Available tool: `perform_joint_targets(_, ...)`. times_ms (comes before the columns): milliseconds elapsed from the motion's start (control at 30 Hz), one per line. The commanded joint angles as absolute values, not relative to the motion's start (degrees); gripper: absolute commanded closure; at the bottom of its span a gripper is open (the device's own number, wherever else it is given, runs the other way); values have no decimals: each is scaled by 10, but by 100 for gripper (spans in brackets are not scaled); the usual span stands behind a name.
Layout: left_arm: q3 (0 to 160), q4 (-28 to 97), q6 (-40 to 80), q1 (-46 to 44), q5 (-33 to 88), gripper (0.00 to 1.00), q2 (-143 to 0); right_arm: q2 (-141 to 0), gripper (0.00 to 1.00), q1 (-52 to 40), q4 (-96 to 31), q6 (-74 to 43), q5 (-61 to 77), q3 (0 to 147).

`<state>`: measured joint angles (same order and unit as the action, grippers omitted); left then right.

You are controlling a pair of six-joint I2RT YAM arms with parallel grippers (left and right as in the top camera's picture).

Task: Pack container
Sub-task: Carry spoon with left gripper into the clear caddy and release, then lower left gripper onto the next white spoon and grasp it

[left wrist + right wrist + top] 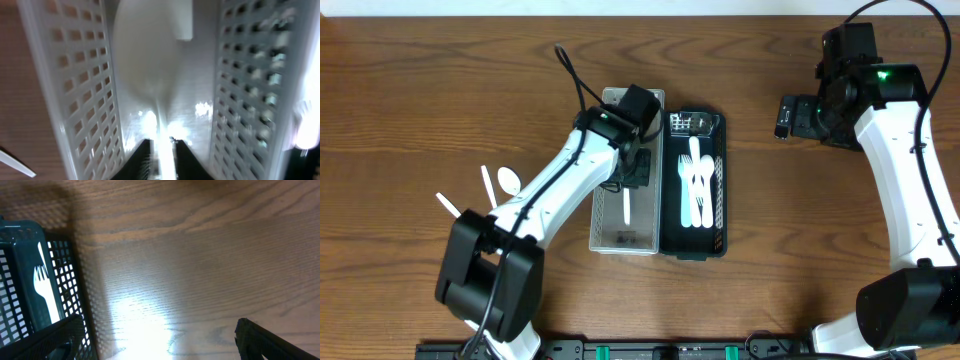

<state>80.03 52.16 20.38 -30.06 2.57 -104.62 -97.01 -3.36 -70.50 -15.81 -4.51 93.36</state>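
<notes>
- Clear container [615, 238] is parked mid-table, its long side pressed right up against the black container [718, 180] on its right. Loads of bare table [400, 100] is left open on its other side.
- Far left, three loose white bits are scattered on the wood: a slim utensil [447, 205], a knife-like utensil [487, 185] and a loose spoon [508, 180]. They're bunched near each other and kept apart from the container.
- Left gripper [162, 145] is dipped inside the clear container, fingers [141, 160] letting go of the handle of a white spoon [145, 55]. The perforated walls [80, 75] are close on both sides, so sideways room is tight.
- White forks [696, 185] are laid lengthwise in the black container.
- Right gripper [155, 345] is held over open wood just right of the black container, jaws spread wide.
</notes>
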Motion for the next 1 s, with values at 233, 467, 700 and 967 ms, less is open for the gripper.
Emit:
perform_joint_targets(233,856,580,168,-297,-4,47,-973,-969,1,-34,-707,-145,-45,931)
perform_joint_targets(467,868,652,193,-218,-108,24,-851,-969,1,-34,-707,-140,-45,931)
perform_joint_targets(700,826,668,207,-33,-58,3,-832,-969,1,-34,-705,-140,-45,931)
perform_joint_targets(967,711,559,181,67,39,2,-914,-969,1,-34,-706,-140,-45,931)
